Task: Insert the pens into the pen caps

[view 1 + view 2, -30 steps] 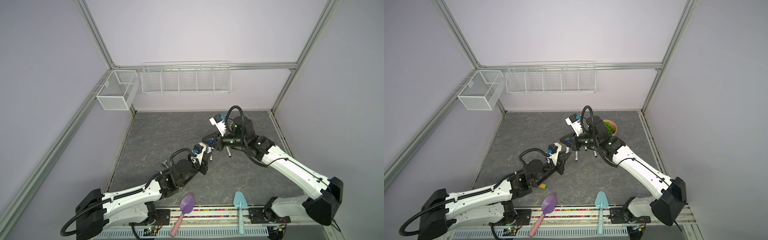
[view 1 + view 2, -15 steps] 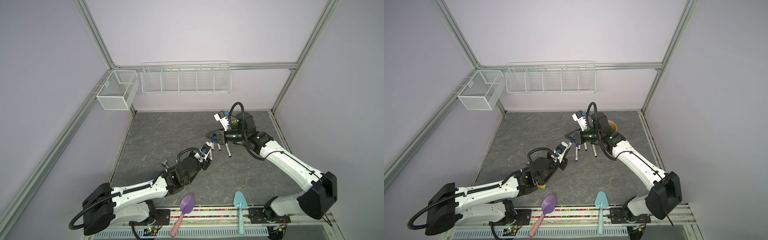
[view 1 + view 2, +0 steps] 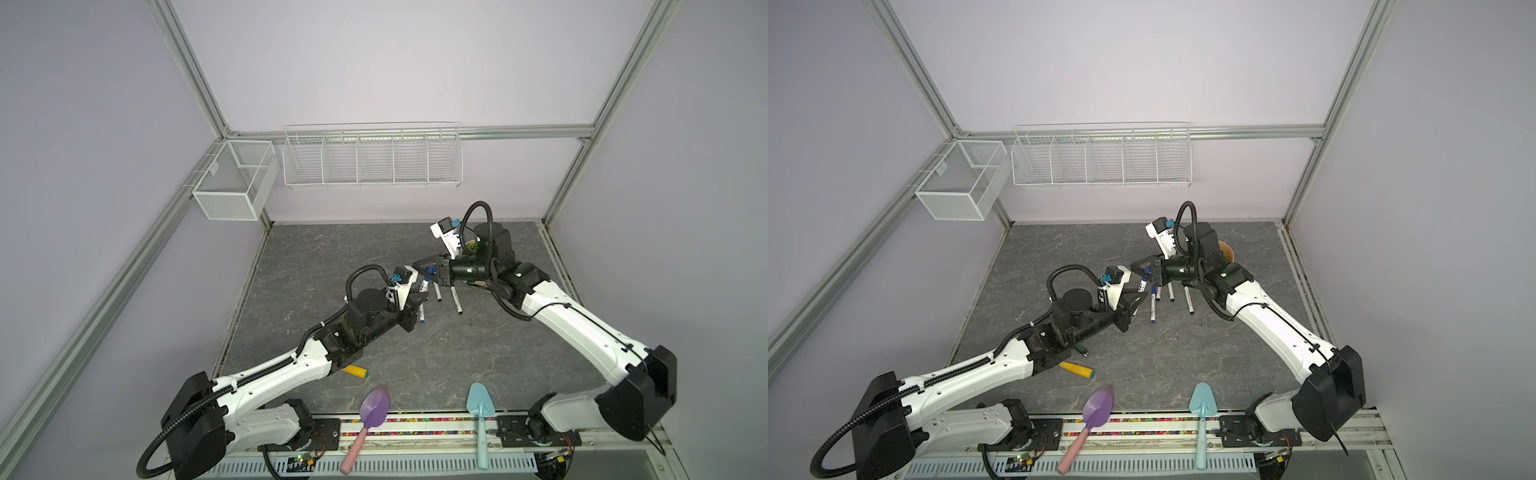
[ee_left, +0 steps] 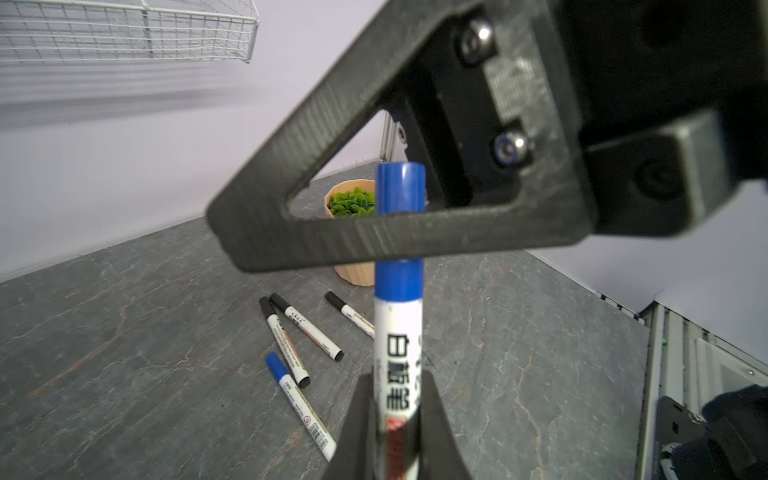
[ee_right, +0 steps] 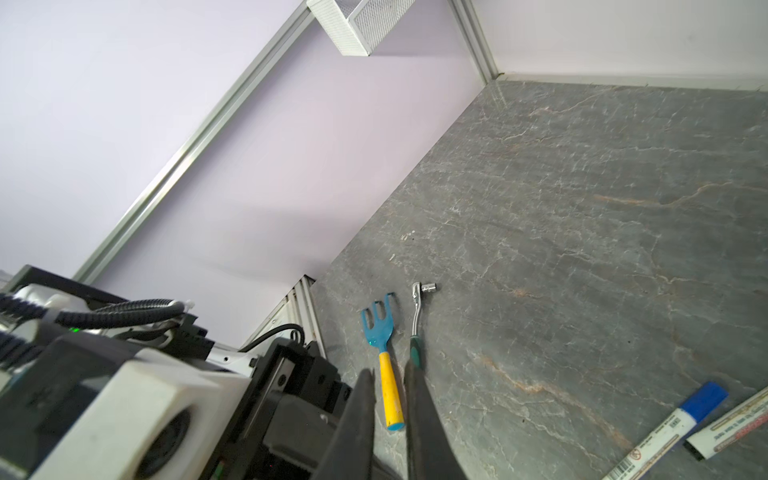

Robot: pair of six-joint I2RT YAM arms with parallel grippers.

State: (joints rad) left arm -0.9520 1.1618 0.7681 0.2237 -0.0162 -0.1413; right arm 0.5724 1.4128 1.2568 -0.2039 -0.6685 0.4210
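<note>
My left gripper (image 4: 399, 382) is shut on a white pen (image 4: 398, 332) and holds it above the floor. The pen's tip sits inside a blue pen cap (image 4: 400, 187). My right gripper (image 5: 388, 370) is closed across that cap, with one finger (image 4: 374, 239) in front of it and the other behind. Both top views show the two grippers meeting mid-floor, left gripper (image 3: 419, 297) and right gripper (image 3: 419, 266), with the pen (image 3: 1143, 286) between them. Several more capped pens (image 4: 305, 328) lie on the floor, some black-capped, one blue-capped (image 4: 299, 407).
A potted green plant (image 4: 353, 203) stands behind the pens. A blue rake with a yellow handle (image 5: 384, 353) and a ratchet wrench (image 5: 417, 320) lie near the left arm. A purple scoop (image 3: 374, 409) and a teal scoop (image 3: 478, 401) rest at the front edge. Wire baskets (image 3: 370, 158) hang on the walls.
Over the last second both grippers, still joined at the pen, drifted slightly toward the far right. The left arm stretched forward, and its wrist and forearm have shifted toward the back in the last half second.
</note>
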